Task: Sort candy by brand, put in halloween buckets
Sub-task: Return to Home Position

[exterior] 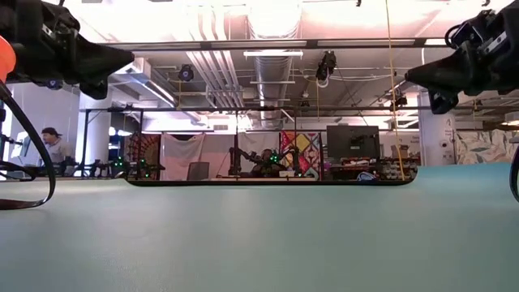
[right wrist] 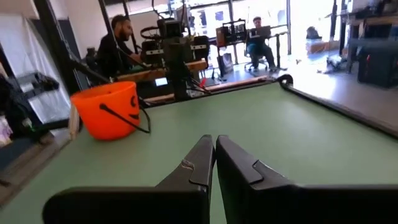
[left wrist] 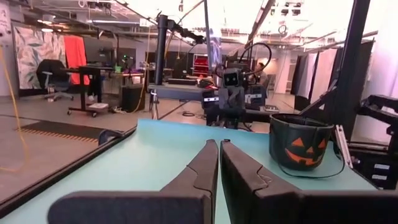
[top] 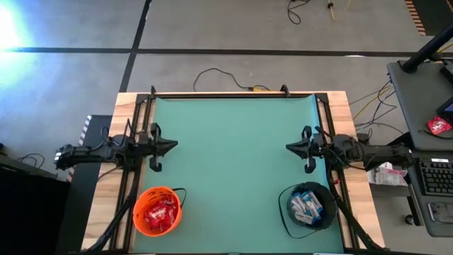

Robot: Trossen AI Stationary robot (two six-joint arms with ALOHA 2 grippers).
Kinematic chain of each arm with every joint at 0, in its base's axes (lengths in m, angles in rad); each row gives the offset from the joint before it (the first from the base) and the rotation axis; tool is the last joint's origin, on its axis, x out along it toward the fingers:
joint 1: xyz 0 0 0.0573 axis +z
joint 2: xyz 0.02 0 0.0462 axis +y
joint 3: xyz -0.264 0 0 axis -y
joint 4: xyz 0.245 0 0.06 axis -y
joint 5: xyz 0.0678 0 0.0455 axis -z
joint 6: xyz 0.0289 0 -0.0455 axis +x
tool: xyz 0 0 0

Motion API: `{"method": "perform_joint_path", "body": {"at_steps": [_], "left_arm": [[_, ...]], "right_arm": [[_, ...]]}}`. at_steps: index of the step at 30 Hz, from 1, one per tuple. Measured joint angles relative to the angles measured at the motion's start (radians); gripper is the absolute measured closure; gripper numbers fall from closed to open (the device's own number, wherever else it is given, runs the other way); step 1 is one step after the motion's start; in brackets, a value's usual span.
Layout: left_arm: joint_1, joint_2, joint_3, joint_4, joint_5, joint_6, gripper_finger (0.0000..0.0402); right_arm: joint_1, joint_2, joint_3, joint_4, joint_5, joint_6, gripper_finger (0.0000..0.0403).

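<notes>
Green mat on the table [top: 233, 127] was bare of loose sweets in the high view. Side desk [top: 417, 92] sat off the right edge, well clear. Both arms were held up high at the mat's sides, facing each other: left gripper [top: 173, 145] at the left edge, right gripper [top: 289, 147] at the right edge. Each had its fingers pressed together with nothing between them, and both wrist views confirmed that. Orange bucket [top: 157, 210] stood at the near-left, just near of the left arm. Black bucket [top: 307, 205] stood at the near-right, just near of the right arm. Both were upright. Red candy [top: 161, 212] was piled in the orange one, blue-and-white candy [top: 306, 207] in the black one. My read is that the sort looked done. The pieces looked light, flat and slick in foil, so they'd likely skid under a shallow pinch. I'd take one across its narrow width, fingertips coming straight down. Nothing stood between the grippers. The only snags I'd flag were the wire handles [top: 286, 221] lying out beside the buckets. A stray red packet [top: 439, 126] lay on the side desk, out of reach.
</notes>
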Motion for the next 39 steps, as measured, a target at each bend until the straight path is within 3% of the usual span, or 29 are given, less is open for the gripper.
{"method": "perform_joint_path", "body": {"at_steps": [4, 10, 17, 39], "left_arm": [[0.0, 0.003, 0.0, 0.002, 0.0, 0.019, 0.0399], [0.0, -0.001, 0.0, -0.037, 0.006, 0.026, 0.0399], [0.0, -0.005, 0.0, -0.12, 0.113, 0.042, 0.04], [0.0, 0.061, 0.025, -0.17, 0.113, 0.051, 0.04]], "right_arm": [[0.0, 0.004, 0.0, -0.003, -0.001, -0.082, 0.039], [0.0, 0.005, 0.0, -0.004, -0.001, -0.06, 0.039], [0.0, 0.006, 0.0, -0.007, -0.001, -0.014, 0.039], [0.0, 0.006, -0.001, -0.005, 0.0, -0.014, 0.039]]}}
